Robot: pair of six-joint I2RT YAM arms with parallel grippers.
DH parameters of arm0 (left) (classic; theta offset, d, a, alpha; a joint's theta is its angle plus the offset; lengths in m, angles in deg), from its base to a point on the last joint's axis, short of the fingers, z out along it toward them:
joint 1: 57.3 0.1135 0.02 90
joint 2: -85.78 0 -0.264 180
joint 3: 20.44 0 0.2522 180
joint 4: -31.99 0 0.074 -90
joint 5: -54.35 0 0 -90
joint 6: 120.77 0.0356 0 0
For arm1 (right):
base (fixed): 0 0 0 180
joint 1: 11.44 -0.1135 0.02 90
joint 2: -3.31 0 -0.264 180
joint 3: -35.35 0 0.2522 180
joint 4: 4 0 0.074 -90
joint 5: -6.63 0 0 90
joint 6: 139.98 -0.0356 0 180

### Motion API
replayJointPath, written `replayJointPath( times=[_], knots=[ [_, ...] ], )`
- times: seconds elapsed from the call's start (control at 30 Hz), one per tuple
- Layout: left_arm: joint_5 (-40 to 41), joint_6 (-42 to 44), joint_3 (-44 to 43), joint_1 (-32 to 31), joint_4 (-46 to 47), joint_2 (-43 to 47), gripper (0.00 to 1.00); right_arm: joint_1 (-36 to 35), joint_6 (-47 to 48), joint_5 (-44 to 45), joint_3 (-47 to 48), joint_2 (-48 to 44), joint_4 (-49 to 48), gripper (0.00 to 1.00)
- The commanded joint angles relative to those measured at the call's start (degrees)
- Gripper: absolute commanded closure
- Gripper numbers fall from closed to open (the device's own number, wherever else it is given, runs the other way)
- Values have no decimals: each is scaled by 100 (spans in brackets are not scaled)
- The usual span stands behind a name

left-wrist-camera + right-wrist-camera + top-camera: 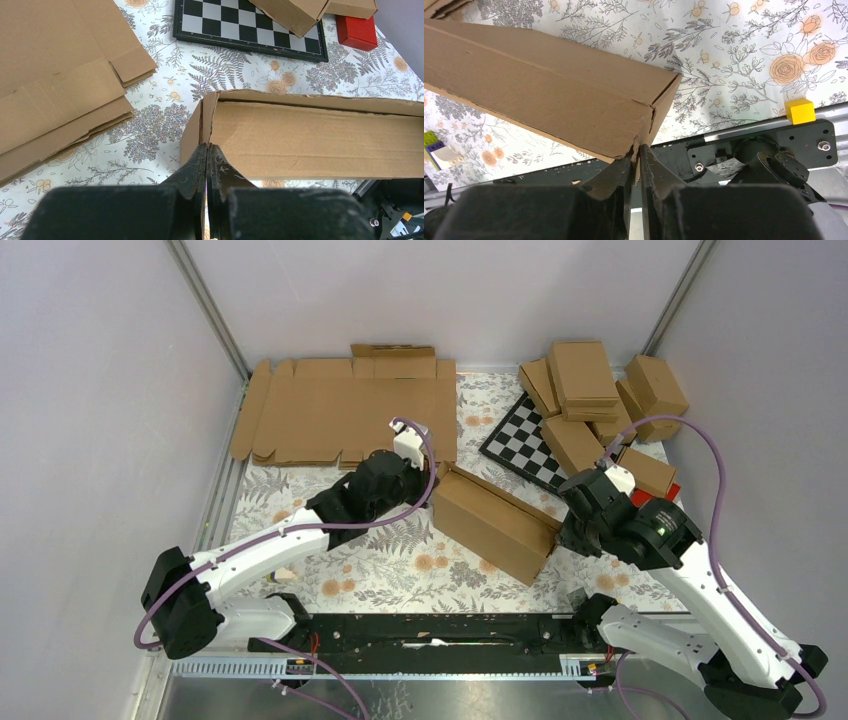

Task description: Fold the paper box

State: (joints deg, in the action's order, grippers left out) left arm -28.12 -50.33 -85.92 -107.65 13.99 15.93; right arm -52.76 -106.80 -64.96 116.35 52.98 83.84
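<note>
At the left gripper (207,146), note both fingers pressed nearly together, pinching a thin cardboard edge at one end corner of the paper box (320,140) (only the thickness of the wall between them). At the right gripper (640,147), note the same condition: fingers closed onto the cardboard edge at the opposite end corner of the box. Locate the box at mid-table over the floral tablecloth (400,565), lying diagonally, far end at the left gripper, near end at the right gripper, spanned between the two. From the top view, read it as a long brown shape with its top panel down; from the left wrist view, see a narrow seam along the far upper edge and down the end wall. Unable to tell whether resting on the cloth or held slightly off it. Beyond the left gripper, find the flat cardboard blanks (345,410), stacked at the far left of the table, apart from the box. To the right of these, find the checkerboard (525,445), near the box's far side and partly covered by the pile of closed boxes (600,390) at the far right. Near that pile, note a red box (356,31). In the right wrist view, note a small yellow block (799,110) at the near edge of the cloth, next to the black rail (430,630) and well apart from the box.
</note>
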Motion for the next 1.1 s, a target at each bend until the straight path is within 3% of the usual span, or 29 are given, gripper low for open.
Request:
replayJointPath(
  times=[0.0, 0.2, 0.43, 0.83, 1.07],
  knots=[
    [84, -49, -21, -84, -55, 136, 100, -29, -454, 278, 120, -80, -25, 86],
    [117, -49, -4, -126, -54, 171, 100, -28, -950, 245, 25, -106, -20, 89],
    [169, -49, -27, -219, -58, 190, 100, -30, -1269, 143, -44, -142, -112, 86],
    [248, -17, 35, -260, -33, 216, 100, -34, -784, 125, -256, 3, 171, 82],
    [258, -5, 339, -280, 290, 234, 100, -30, -692, -171, -780, 26, -190, 89]
  ],
)
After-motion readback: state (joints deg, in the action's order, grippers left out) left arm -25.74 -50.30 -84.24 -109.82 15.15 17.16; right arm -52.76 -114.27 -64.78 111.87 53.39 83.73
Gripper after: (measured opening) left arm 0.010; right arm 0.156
